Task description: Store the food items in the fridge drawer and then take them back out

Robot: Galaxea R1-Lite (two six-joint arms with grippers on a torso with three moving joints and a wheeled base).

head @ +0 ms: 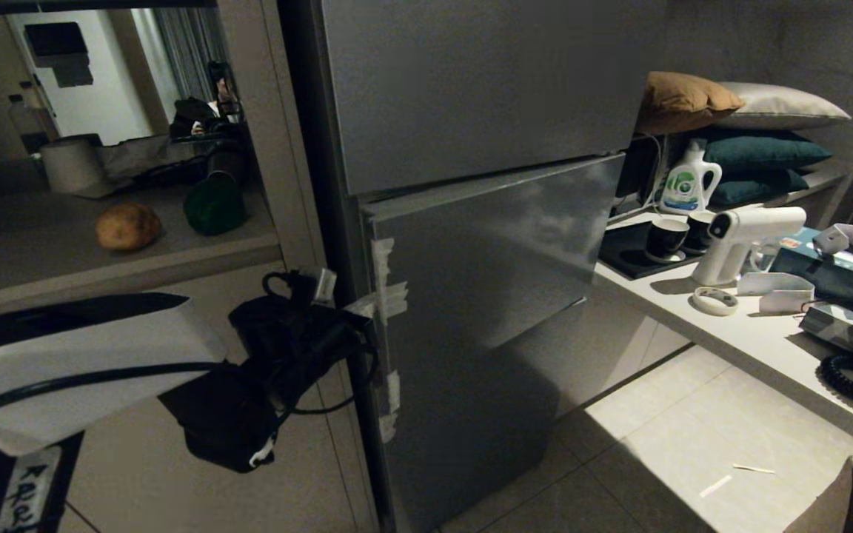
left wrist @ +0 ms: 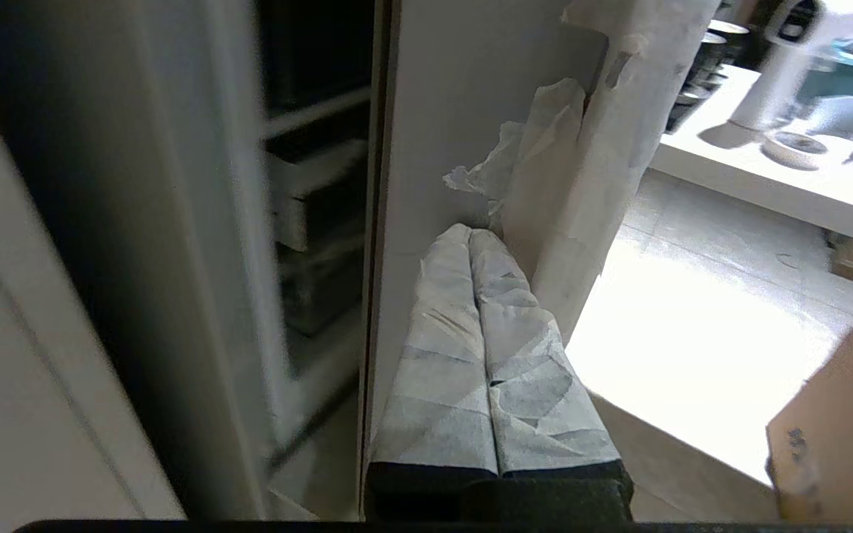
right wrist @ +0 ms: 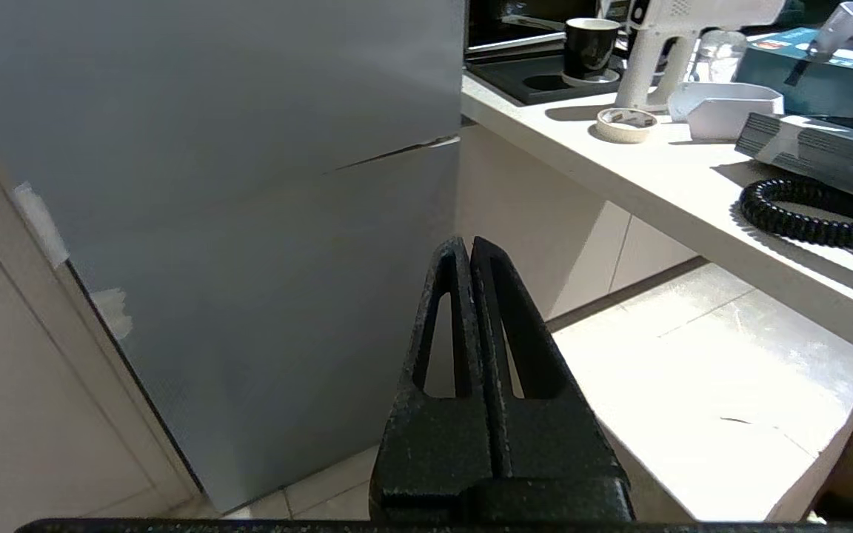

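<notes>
At centre-left of the head view, the left gripper [head: 356, 322] presses its closed, empty fingers against the taped edge of the grey fridge door [head: 486, 296]. The potato [head: 127, 226] and green pepper [head: 213, 206] sit on the counter [head: 41, 259] at upper left. The right gripper [right wrist: 469, 248] hangs closed, holding nothing.

A: Head cam looks forward-down at the fridge [head: 471, 259], left arm low left, bench [head: 730, 326] on the right.
B: Left wrist cam?
A: Right up against the fridge's taped edge [left wrist: 567, 185].
B: Right wrist?
A: Farther back, facing the fridge front. All three share fridge, bench, floor [right wrist: 693, 385].
</notes>
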